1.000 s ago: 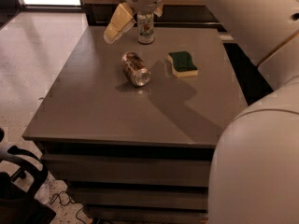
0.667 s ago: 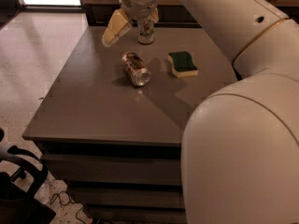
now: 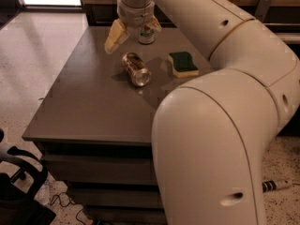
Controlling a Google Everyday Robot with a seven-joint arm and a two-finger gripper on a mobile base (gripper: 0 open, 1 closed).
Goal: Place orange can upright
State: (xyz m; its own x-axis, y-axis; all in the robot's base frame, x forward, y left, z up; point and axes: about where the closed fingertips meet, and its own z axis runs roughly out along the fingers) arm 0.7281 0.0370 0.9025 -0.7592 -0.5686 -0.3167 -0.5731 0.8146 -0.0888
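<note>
The orange can (image 3: 136,69) lies on its side near the middle of the grey table (image 3: 89,102), its shiny silver end facing front right. My gripper (image 3: 134,32) hangs above the table's far part, just behind the can and apart from it. It is open and empty; its cream left finger (image 3: 115,35) points down to the left. A paler white-and-green can (image 3: 146,34) stands upright right behind the gripper, partly hidden by it.
A green and yellow sponge (image 3: 183,63) lies to the right of the orange can. My large white arm (image 3: 220,125) covers the table's right side. A dark object (image 3: 18,186) stands on the floor at the lower left.
The gripper has come a little lower and left, closer to the orange can. The arm has swung further across the right of the view. The can and sponge have not moved.
</note>
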